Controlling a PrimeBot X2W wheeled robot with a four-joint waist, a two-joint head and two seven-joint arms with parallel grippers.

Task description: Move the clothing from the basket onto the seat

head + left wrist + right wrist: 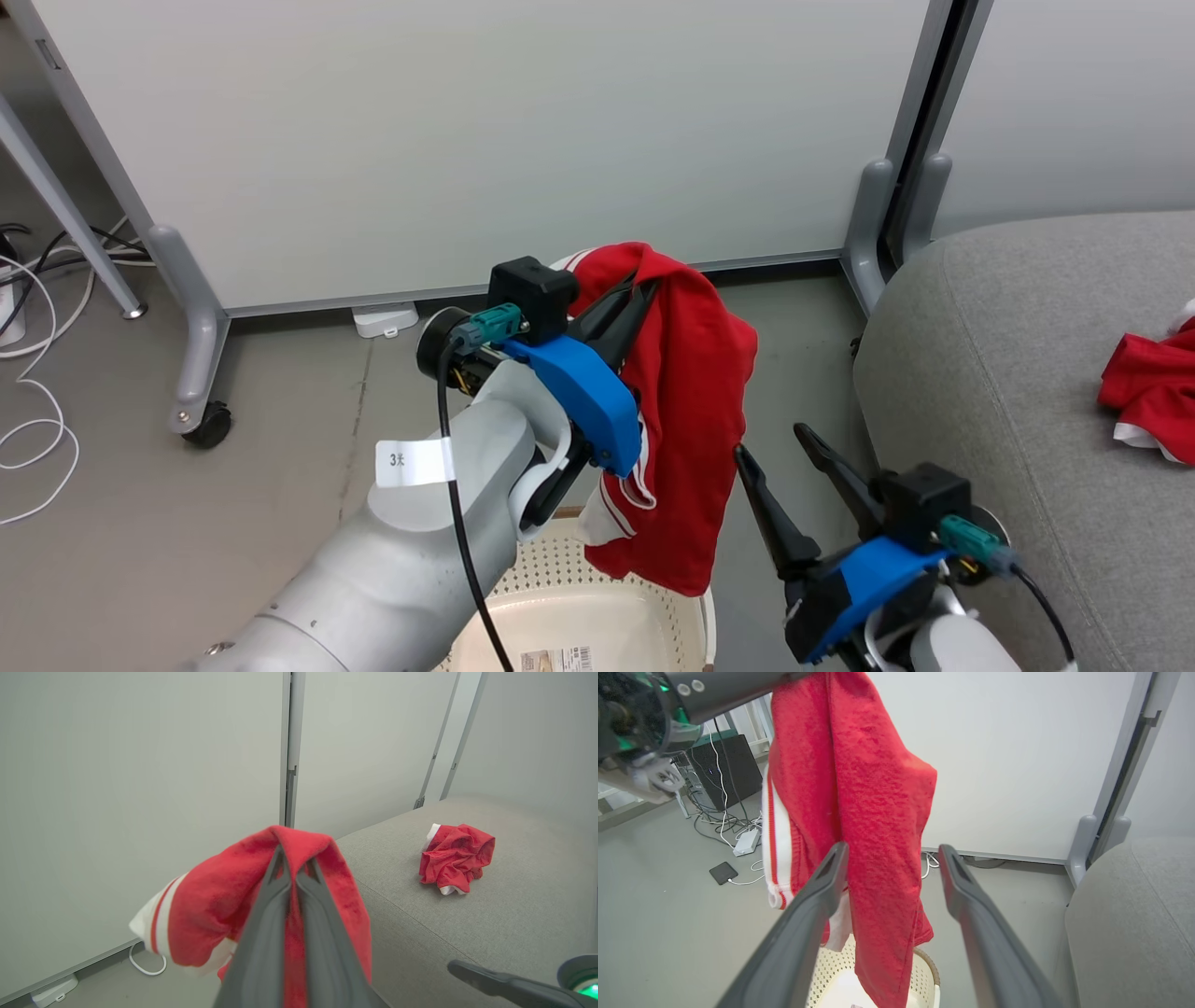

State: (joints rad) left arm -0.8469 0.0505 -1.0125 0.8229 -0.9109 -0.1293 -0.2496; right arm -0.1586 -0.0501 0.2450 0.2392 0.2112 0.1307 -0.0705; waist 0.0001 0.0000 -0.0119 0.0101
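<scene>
While the left pincer [644,285] clamps a red garment [695,401] above the basket [551,565] at frame centre, the right pincer [773,442] stands open, empty, lower right.

Left claw [644,285]: raised at mid-frame, fingers pinched together on a red garment.
Held garment [691,401]: red with white stripe trim, draped over the fingers and hanging down, its lower end over the basket's right rim.
Basket [551,560]: cream, perforated, at the bottom edge beside the left forearm.
Right claw [772,443]: lower right, fingers spread apart, gripping nothing, between the hanging cloth and the seat.
Seat [1008,373]: light-grey upholstery at the right.
Second garment [1153,387]: red and white, crumpled on the seat.
Partition panels [485,140]: white, on grey feet behind.
Cables [37,411]: white, on the floor at left.
</scene>
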